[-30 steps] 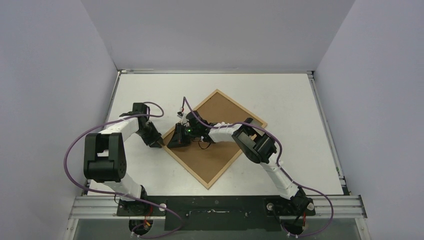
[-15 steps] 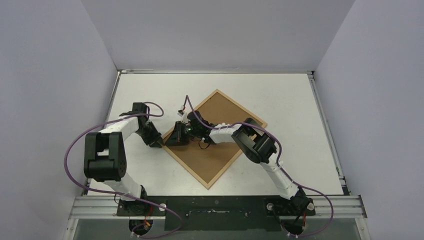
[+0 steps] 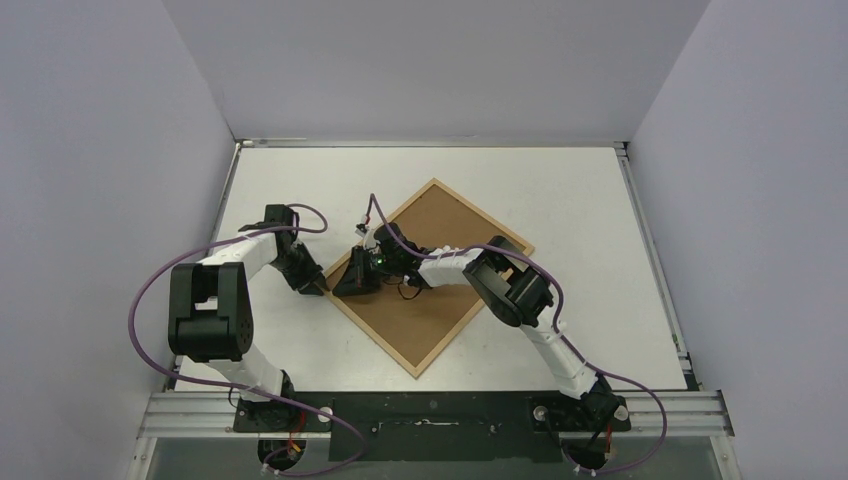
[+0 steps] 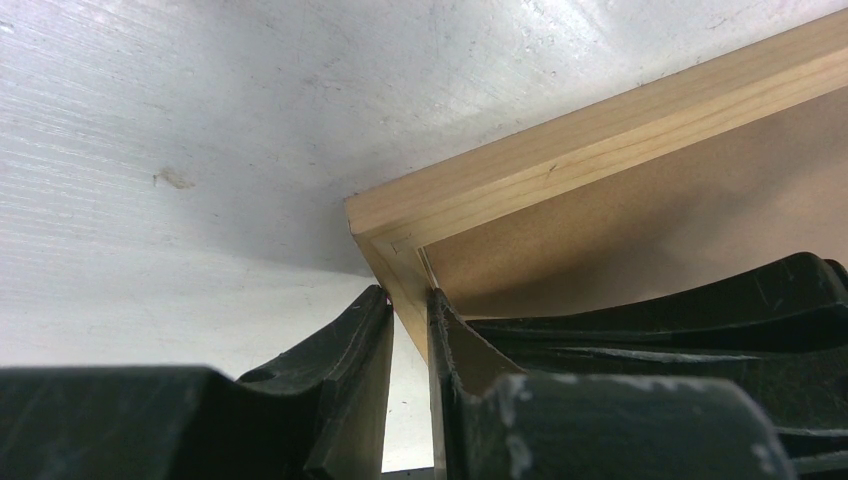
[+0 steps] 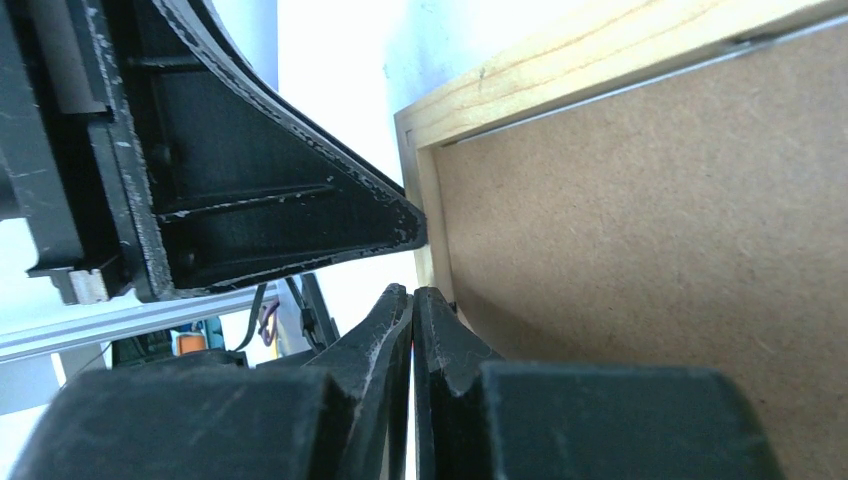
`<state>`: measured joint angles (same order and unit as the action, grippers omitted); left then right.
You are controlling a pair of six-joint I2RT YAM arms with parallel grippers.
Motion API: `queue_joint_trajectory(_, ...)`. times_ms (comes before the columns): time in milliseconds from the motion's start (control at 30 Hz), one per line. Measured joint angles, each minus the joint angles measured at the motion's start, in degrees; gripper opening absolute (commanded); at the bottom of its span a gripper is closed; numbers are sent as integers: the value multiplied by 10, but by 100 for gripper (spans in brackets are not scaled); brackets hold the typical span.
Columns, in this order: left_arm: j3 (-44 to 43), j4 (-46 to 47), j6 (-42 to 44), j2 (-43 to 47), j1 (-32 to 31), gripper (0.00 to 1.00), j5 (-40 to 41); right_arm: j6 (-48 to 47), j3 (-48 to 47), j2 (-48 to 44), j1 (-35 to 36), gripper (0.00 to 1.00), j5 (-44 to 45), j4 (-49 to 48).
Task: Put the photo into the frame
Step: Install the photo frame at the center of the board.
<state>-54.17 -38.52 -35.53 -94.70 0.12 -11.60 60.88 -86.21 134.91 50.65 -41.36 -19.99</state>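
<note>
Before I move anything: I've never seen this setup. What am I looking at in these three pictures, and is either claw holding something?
Two robot arms are bolted at the near edge of the table, and each ends in a two-finger claw. The wide picture looks down from above and behind them. The other two come from a camera on each wrist, so the black shapes at the bottom are that arm's own fingers. The frame lies back up with its brown board showing, turned like a diamond. The left gripper appears to pinch the wooden rail at the frame's left corner. The right gripper is shut beside it, tips at the same rail, with nothing visible between them. The photo shows in no picture.
</note>
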Motion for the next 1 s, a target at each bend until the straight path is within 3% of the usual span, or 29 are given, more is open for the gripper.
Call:
queue_joint_trajectory(667,0,0,0,0,1,16,-2,-54,-18,0,1,0,16,61)
queue_joint_trajectory(1000,0,0,0,-1,1,16,-2,7,9,8,-3,1,0,-19)
